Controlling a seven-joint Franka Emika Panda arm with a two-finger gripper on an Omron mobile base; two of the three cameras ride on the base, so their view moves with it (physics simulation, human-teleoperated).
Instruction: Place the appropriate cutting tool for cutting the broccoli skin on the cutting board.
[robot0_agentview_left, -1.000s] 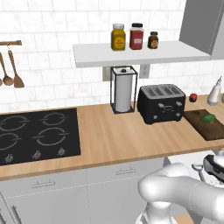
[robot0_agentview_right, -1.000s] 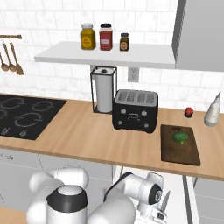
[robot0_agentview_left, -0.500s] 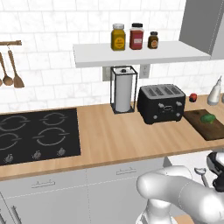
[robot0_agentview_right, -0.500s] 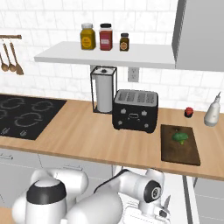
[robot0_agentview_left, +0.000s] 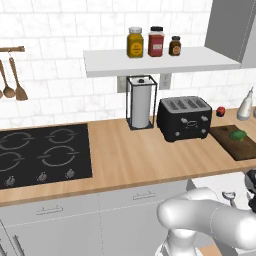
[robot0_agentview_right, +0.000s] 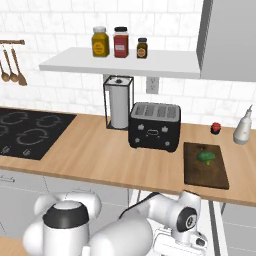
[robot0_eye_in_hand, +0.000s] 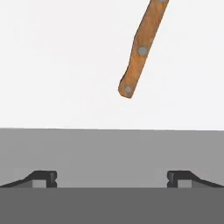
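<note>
Simulated kitchen. The broccoli (robot0_agentview_right: 205, 157) rests on the cutting board (robot0_agentview_right: 216, 176), which lies on the wooden bench (robot0_agentview_right: 100, 157) to the right of the black toaster (robot0_agentview_right: 154, 126); a small red ball (robot0_agentview_right: 215, 128) sits behind the board. The arm reaches below the bench edge. Hand view: the gripper (robot0_eye_in_hand: 112, 177) has its jaws wide apart, holding nothing; a brown riveted knife handle (robot0_eye_in_hand: 141, 51) lies ahead on a white surface
</note>
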